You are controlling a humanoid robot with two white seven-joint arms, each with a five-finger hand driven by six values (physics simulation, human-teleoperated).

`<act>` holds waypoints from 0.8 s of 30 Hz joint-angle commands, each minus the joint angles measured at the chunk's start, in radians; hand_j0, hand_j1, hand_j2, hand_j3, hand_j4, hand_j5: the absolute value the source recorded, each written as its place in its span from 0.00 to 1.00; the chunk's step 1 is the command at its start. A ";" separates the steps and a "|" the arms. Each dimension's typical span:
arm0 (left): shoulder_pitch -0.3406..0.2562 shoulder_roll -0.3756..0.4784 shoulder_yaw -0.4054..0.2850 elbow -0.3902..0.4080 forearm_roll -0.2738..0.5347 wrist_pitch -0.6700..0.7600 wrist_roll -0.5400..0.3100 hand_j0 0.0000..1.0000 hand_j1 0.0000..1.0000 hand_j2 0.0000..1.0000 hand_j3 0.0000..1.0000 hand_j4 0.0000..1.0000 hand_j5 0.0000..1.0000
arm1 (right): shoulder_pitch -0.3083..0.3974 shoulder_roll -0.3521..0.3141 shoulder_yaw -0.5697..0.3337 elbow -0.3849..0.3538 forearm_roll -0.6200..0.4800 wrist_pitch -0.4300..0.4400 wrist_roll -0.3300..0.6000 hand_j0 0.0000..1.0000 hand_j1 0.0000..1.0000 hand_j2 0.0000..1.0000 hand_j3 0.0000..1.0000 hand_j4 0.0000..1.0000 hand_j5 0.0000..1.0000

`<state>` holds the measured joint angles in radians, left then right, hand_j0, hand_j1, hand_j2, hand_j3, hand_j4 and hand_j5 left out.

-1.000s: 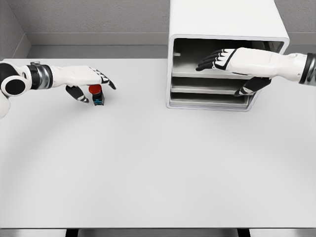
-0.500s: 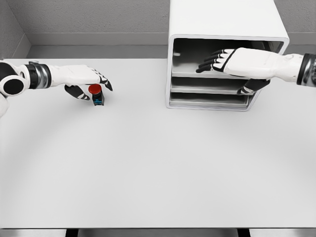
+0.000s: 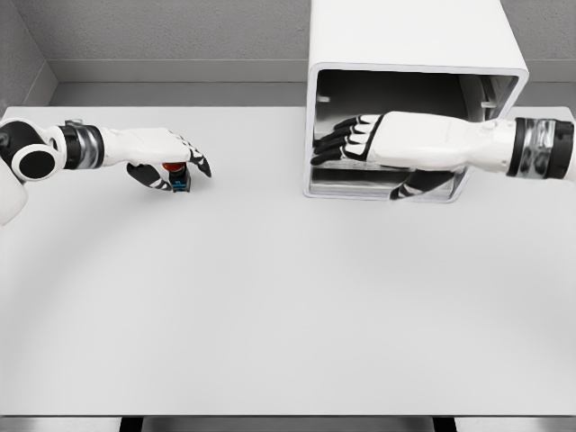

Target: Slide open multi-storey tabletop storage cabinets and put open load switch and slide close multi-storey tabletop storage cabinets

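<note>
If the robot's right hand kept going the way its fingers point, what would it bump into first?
The right hand points left, across the cabinet front. Past its edge the bare table looks free until the left hand at the red switch, though height is unclear.

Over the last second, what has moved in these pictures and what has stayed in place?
The right hand slid left and lower across the front of the white multi-storey storage cabinet, now covering its shelves. The left hand closed down around the small red-topped load switch, hiding most of its red cap. Switch, cabinet and white table kept their places.
</note>
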<state>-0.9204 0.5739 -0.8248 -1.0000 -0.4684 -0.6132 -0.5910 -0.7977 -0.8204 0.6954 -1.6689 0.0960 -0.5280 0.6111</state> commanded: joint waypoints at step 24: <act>-0.003 0.012 0.001 -0.008 0.005 0.002 -0.020 0.35 0.35 0.35 0.35 0.35 0.35 | -0.038 0.063 0.084 0.115 0.165 0.257 0.000 1.00 1.00 1.00 1.00 1.00 1.00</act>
<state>-0.9235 0.5862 -0.8237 -1.0072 -0.4654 -0.6112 -0.6055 -0.8360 -0.7572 0.7619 -1.5503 0.2534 -0.2716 0.6113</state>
